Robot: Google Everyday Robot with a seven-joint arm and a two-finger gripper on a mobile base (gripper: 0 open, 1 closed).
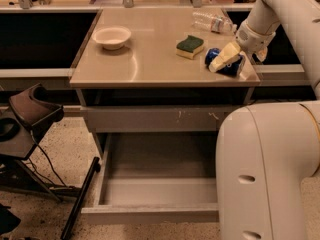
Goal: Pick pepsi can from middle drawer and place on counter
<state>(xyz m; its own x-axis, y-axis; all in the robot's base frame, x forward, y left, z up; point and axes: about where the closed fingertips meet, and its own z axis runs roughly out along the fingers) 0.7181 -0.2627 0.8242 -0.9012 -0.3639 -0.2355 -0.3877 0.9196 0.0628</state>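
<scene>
The pepsi can (212,56), dark blue, lies on its side on the beige counter (150,64) near the front right corner. My gripper (226,60) reaches down from the right, with a pale finger across the front of the can, and is wide open. The middle drawer (150,214) stands pulled open below the counter, and its grey floor shows nothing in it. The drawer's right part is hidden behind my white body.
A green-and-yellow sponge (190,46) lies just left of the can. A clear plastic bottle (212,22) lies behind it and a white bowl (112,36) sits at the back left. My white base (270,174) fills the lower right. A dark stand (30,114) is at the left.
</scene>
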